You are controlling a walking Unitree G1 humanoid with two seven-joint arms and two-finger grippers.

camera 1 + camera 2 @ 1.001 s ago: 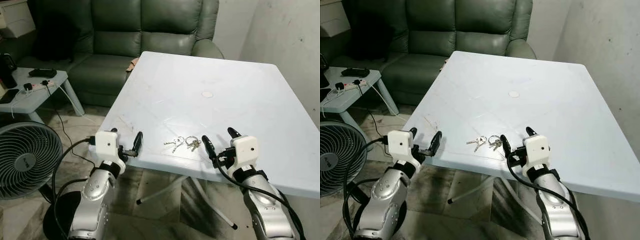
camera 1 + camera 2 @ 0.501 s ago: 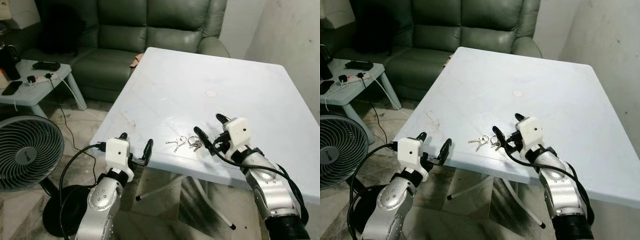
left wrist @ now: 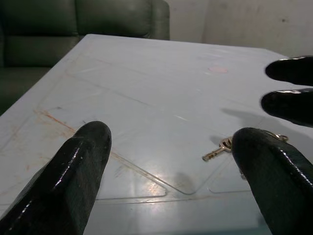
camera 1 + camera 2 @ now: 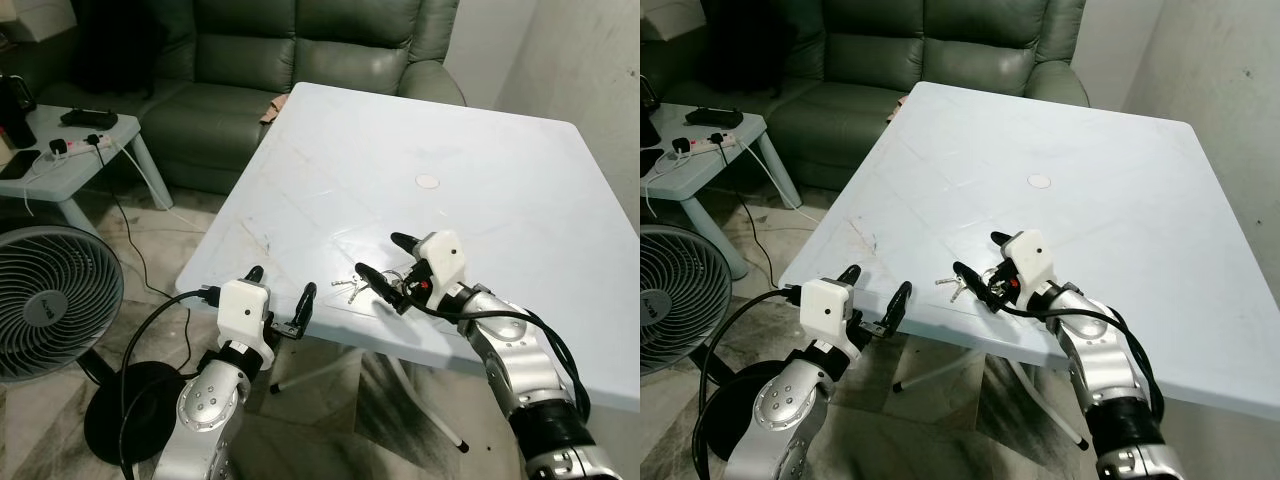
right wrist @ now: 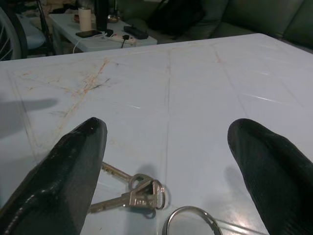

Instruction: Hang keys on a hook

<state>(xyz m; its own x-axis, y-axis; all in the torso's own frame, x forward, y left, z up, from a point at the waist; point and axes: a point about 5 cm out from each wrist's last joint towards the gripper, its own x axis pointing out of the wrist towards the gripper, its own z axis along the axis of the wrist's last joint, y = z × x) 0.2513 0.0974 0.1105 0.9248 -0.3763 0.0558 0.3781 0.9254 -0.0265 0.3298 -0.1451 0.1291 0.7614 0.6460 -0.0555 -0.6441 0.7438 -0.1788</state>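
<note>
White plastic worktop (image 4: 480,150): it carried the keys and little else; a small round mark sat near its middle, and faint orange scratches ran across the surface toward the near left corner.
Keys (image 4: 352,289): they lay flat on the worktop close to its near edge, a few keys joined to a split ring (image 5: 190,221), untouched and not lifted.
Right gripper (image 4: 388,260): it hovered just over the keys near the near edge, its two black fingers spread wide apart, one on either side of the bunch; no finger appeared to touch the metal.
Left gripper (image 4: 280,298): it was held off the near edge, toward the near left corner, with its fingers apart and holding nothing.
Hook: none could be made out anywhere in these views, so where the keys must go was unknown.
Done so far: judging by the layout, only the approach; the right gripper was lined up over the keys.
Left to do: closing on the keys or the ring, lifting them clear, finding and reaching the hook, then slipping the ring over it. That was nearly the whole task.
Likely difficulty: the keys lay thin and flat on a smooth surface, so the fingers would probably need to come right down to the worktop to catch them.
Surroundings: a green sofa (image 4: 300,60) stood past the far edge, a fan (image 4: 50,300) and a small side table (image 4: 70,160) to the left.
</note>
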